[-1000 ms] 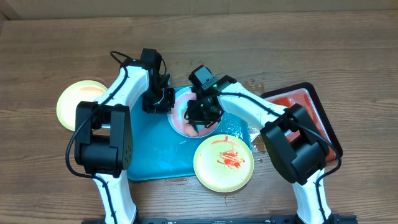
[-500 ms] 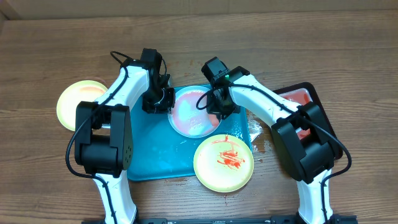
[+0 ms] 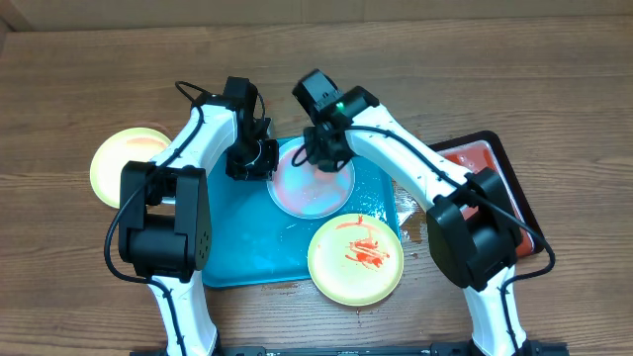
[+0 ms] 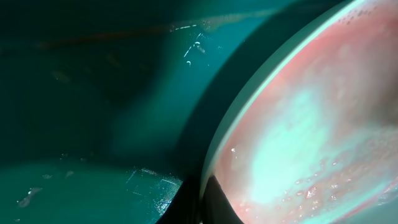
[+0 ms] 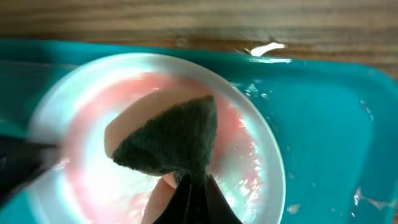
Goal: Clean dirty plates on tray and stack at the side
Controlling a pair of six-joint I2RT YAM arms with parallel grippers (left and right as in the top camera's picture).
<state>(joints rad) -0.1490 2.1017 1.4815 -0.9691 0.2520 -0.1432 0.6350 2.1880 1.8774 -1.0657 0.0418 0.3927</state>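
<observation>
The light blue plate [image 3: 315, 191], smeared pink, lies on the turquoise tray [image 3: 237, 247]. My left gripper [image 3: 259, 161] is shut on the plate's left rim [image 4: 214, 158] and holds it against the tray [image 4: 93, 93]. My right gripper [image 3: 324, 150] is shut on a dark green sponge [image 5: 168, 143] and holds it above the plate's far part [image 5: 261, 155]. A pale yellow plate [image 3: 356, 259] with red sauce smears sits on the tray's front right corner. Another pale yellow plate [image 3: 123, 164] lies on the table left of the tray.
A black tray of red liquid [image 3: 485, 173] stands at the right, close behind my right arm. Water drops lie on the turquoise tray [image 5: 348, 124] and on the wooden table [image 3: 415, 59] around it.
My right gripper has swept the sponge across the blue plate: first near its front, then toward its right rim, and now it is above its far part. The left gripper has stayed on the rim.
</observation>
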